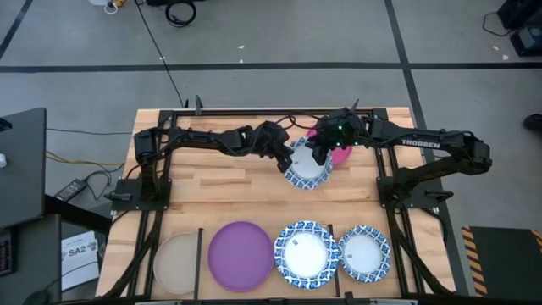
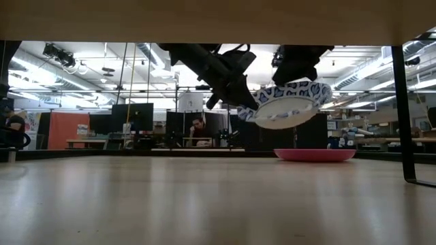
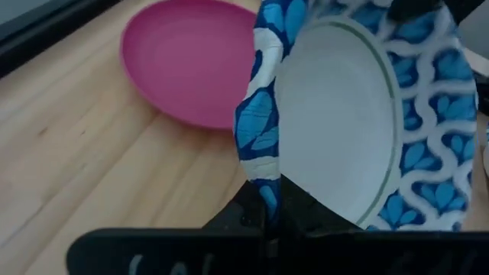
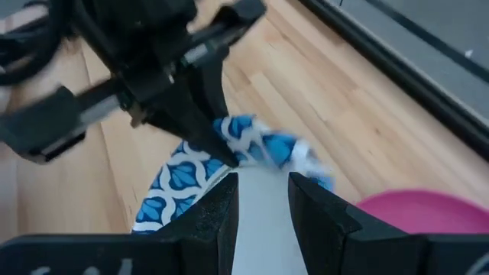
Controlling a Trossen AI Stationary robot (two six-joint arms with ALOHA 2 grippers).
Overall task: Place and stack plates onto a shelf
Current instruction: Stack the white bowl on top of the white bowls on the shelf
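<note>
Blue-and-white patterning marks the round dinner plate that hangs in the air above the light-wood table, held by the left arm alone. The left gripper is clenched on that blue-rimmed plate at the edge away from the magenta plate, its dark fingers pinching the rim. The right gripper is part open over the opposite edge, the one nearer the magenta plate, with the plate's rim seen between its two dark fingers. In the low view the lifted plate is tilted and clear of the tabletop.

The solid magenta round plate lies flat on the wood just beside the lifted plate, partly under the right gripper; it shows as a low pink dish in the low view.

Well apart from the magenta plate, along the opposite edge of the table, the shelf bays divided by thin black bars hold a row of four plates: a pale beige one, a solid purple one, and two more blue-rimmed white plates.
</note>
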